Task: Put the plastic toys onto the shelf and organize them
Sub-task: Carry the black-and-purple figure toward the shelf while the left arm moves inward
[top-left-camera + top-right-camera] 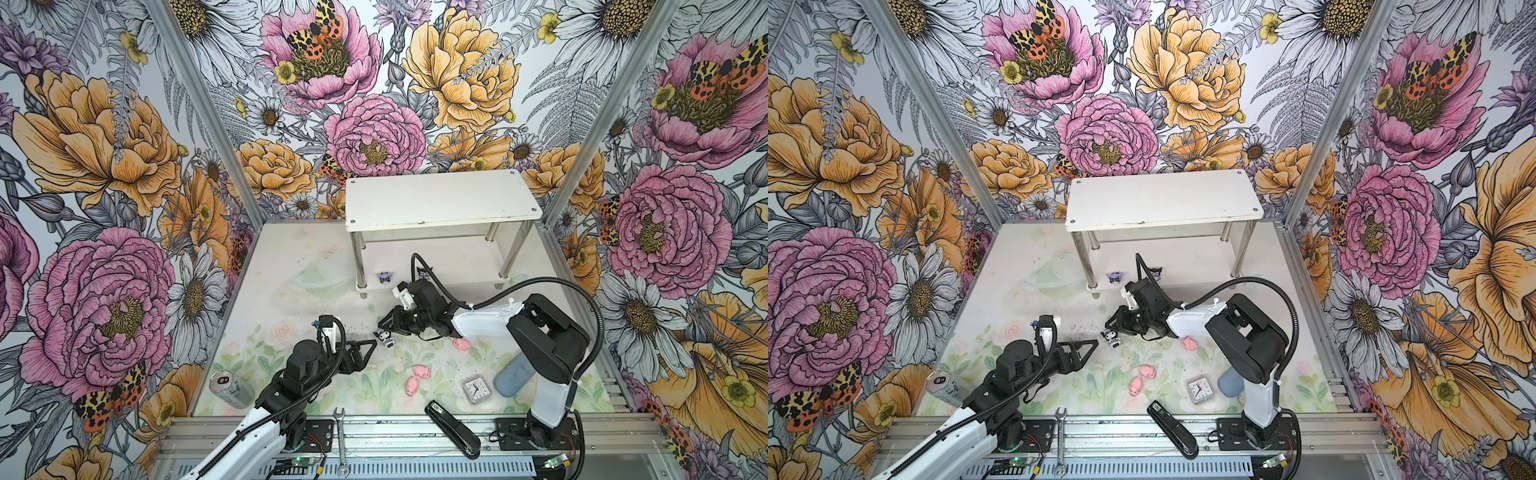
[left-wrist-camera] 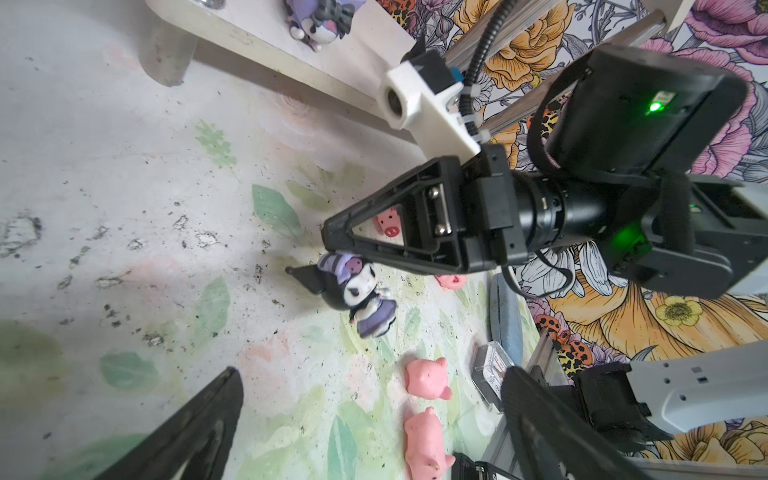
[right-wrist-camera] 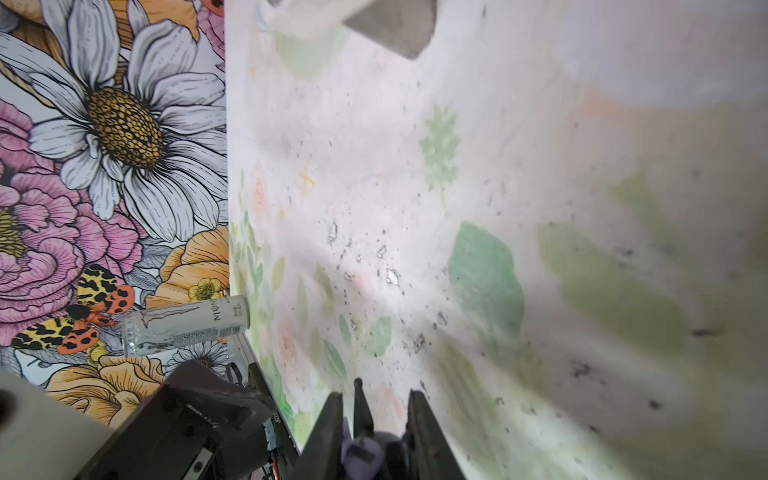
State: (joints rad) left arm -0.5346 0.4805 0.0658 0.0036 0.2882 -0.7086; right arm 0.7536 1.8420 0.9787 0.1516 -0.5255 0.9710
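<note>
While the left end effector (image 1: pixel 368 351) hangs over the desk (image 1: pixel 291 316) with its jaws spread wide and empty, a black-eared figurine (image 1: pixel 387 337) — held above the desk in front of the shelf (image 1: pixel 440 199) — is gripped by the head in the right end effector (image 3: pixel 376 399). Another figurine (image 1: pixel 384 277) is seen on the shelf's lower tier — four pink pigs (image 1: pixel 422 371) lie on the desk nearby.

This looks like a robot lab booth: 2 robot arms (image 1: pixel 550 401) are bolted to a metal rail (image 1: pixel 386 432), with flower-paper walls (image 1: pixel 104 166) on 3 sides.
</note>
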